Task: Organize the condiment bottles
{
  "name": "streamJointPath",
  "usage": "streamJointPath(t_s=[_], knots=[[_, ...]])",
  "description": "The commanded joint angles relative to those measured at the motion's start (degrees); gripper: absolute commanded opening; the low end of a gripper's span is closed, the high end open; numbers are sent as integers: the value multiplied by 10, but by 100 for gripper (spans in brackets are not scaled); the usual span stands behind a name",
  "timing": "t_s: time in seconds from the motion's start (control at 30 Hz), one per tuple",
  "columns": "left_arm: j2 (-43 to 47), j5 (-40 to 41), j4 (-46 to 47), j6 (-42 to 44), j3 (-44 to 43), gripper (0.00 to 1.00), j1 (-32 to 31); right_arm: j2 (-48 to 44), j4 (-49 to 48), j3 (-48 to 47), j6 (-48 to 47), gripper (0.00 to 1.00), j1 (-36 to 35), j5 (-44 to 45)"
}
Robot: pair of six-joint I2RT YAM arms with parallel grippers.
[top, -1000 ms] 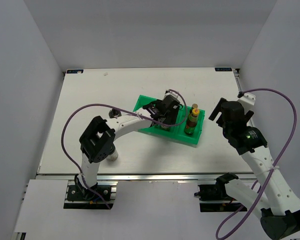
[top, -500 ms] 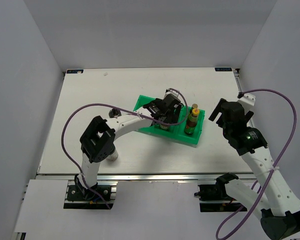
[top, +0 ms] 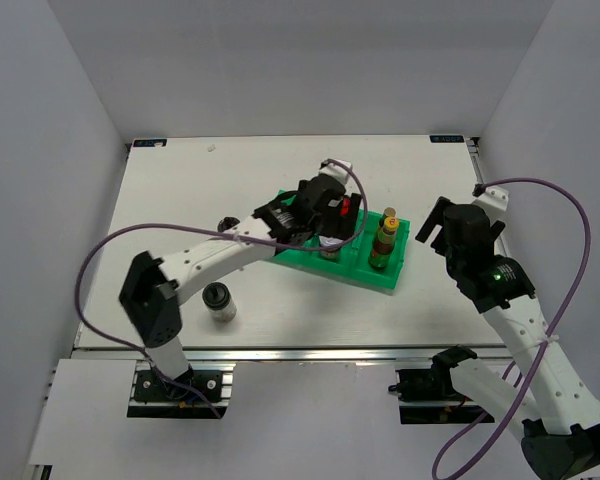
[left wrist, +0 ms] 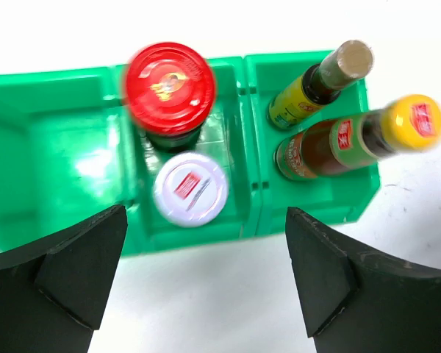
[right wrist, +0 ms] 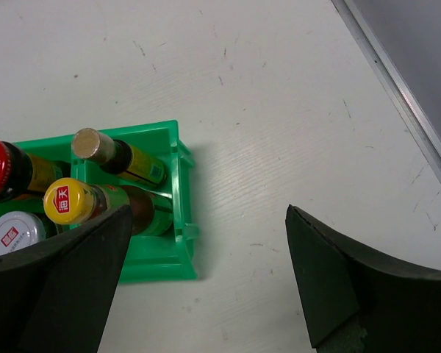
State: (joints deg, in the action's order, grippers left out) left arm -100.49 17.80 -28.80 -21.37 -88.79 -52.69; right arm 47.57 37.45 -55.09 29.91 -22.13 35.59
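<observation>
The left gripper (left wrist: 206, 239) and right gripper (right wrist: 206, 220) hang spread and empty; the near-left shaker (top: 218, 300) looks light, stiff and slick, best pinched round its body below the cap.

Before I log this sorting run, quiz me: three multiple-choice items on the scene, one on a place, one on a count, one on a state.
1. In which compartment of the green tray does the red-lidded jar stand? A left B middle C right
2. How many slim sauce bottles stand in the right compartment? A one B two C three
3. How is the left end effector? A shut on a jar B shut, empty C open, empty

1 B: beside the white-lidded jar. 2 B: one tan-capped, one yellow-capped. 3 C: fingers wide apart, gripping nothing.
</observation>
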Motion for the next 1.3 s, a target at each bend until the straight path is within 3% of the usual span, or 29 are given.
streamJointPath(t_s=[0.0, 0.03, 0.13, 0.27, 0.5, 0.87, 1.0, 1.27], knots=[[113, 49, -20, -6, 54, 98, -1, -6, -37, 8, -22, 89, 3, -12], [129, 96, -26, -23, 70, 98, -1, -4, -36, 8, -22, 89, 2, -14], [177, 138, -71, -67, 119, 98, 29, 2, -38, 9, -27, 89, 2, -20], [229, 142, -106, -108, 196, 98, 107, 12, -39, 10, -28, 89, 3, -21], [298, 146, -100, -149, 278, 98, 147, 38, -41, 14, -33, 89, 2, -17], [191, 93, -17, -119, 277, 98, 267, 49, -41, 21, -33, 89, 2, -6], [159, 55, 28, -92, 278, 98, 281, 44, -42, 22, -33, 89, 2, -2], [127, 69, 43, -80, 262, 98, 289, 48, -44, 22, -33, 89, 3, 5]])
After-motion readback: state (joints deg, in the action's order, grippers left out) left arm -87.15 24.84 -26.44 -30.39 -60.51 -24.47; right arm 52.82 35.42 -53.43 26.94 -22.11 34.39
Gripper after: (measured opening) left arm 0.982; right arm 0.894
